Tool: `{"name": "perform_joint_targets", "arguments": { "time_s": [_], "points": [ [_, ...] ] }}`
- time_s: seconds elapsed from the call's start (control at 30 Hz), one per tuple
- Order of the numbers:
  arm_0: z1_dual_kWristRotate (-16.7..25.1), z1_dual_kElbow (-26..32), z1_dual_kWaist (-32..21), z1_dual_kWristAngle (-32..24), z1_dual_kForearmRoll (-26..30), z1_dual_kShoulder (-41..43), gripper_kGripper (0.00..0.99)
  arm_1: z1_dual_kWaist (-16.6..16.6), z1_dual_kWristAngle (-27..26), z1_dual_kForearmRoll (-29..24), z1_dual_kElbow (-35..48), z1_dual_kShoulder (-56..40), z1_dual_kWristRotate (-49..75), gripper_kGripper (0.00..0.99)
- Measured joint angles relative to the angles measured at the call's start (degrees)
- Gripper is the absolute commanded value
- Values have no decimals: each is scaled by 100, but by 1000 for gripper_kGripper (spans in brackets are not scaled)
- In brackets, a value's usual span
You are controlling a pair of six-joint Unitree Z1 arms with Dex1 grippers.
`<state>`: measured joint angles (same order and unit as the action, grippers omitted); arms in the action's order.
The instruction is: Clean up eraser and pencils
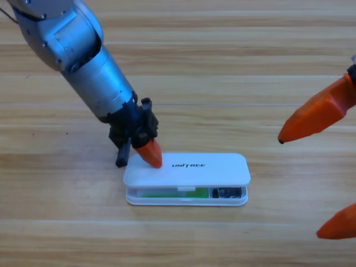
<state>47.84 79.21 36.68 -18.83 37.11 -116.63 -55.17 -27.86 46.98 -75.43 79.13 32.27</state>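
The white case point(187, 179) lies flat on the wooden counter point(233, 67), its long axis running left to right across the high view, the printed word on its lid reading upright toward the bottom of the picture. The lid sits almost down on the base, leaving a narrow slot along the near side. Through that slot one green pencil point(167, 193) shows, lying lengthwise along the case's long axis, just below the left end effector. At the right-hand end of the slot, further along the case from that end effector, one small dark shape shows; it may be the eraser point(228, 193), though the slot is too narrow to be sure. The second pencil cannot be made out.

The left end effector point(149, 154) reaches down from the upper left and its orange tip rests on the lid's left end, at the far edge. Only one orange jaw is visible, so I cannot tell how far it is open; it has hold of nothing that shows.

The right end effector point(311, 172) waits at the picture's right edge, well apart from the case, its two orange jaws spread wide and gripping nothing.

The counter is pale wood with grain running left to right. Count: one case, one green pencil seen, two arms.
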Motion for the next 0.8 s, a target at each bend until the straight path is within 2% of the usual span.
{"name": "perform_joint_targets", "arguments": {
  "time_s": [0.4, 0.8],
  "points": [
    [-67, -342, 168, 0, -298, 0, 0, 0, 0, 0, 0, 2, 0, 919],
    [-110, -403, 261, 5, -466, 7, 0, 0, 0, 0, 0, 7, 0, 919]
  ]
}}
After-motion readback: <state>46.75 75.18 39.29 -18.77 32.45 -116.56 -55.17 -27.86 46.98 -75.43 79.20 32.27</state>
